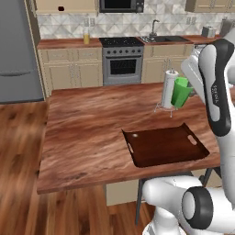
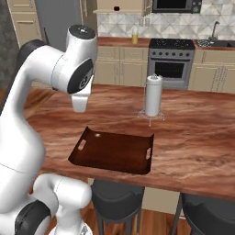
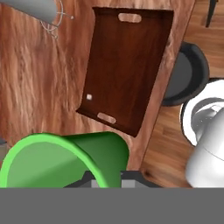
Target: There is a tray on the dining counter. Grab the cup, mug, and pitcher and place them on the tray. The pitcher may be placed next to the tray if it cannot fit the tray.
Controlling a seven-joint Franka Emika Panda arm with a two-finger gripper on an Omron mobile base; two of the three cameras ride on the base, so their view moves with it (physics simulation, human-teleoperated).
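I count one tray (image 1: 165,147) on the dining counter (image 1: 87,128), one paper-towel roll (image 2: 153,95) at its twelve o'clock, and one cup (image 1: 181,92). My hand view shows the gripper (image 3: 107,181) clamped on the cup above the tray.

Glossy white arm (image 2: 27,105), dark joints

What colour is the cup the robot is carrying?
Bright green; the cup shows best in the hand view.

The arm (image 1: 215,87) is hiding the claw behind the cup (image 1: 181,92), and the paper-towel roll (image 3: 37,9) is running off the hand view's top edge
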